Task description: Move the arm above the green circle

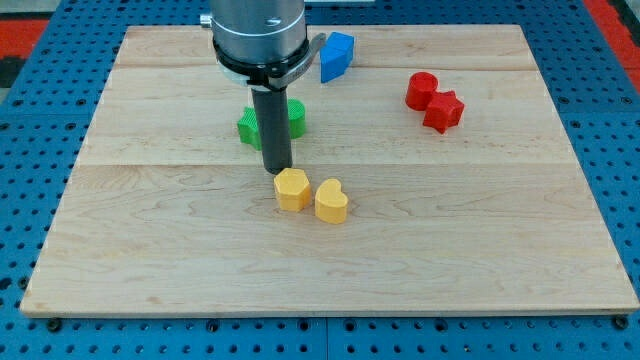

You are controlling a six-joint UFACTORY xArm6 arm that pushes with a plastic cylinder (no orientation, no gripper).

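Note:
My tip rests on the board just above the yellow hexagon block. The dark rod rises from it and hides the middle of the green blocks behind it. A green block shows to the rod's right and reads as the green circle. Another green block shows to the rod's left; its shape is partly hidden and looks star-like. My tip is just below these green blocks in the view.
A yellow heart block sits just right of the hexagon. A blue block lies near the view's top. A red circle and a red star sit together at upper right. The wooden board has blue pegboard around it.

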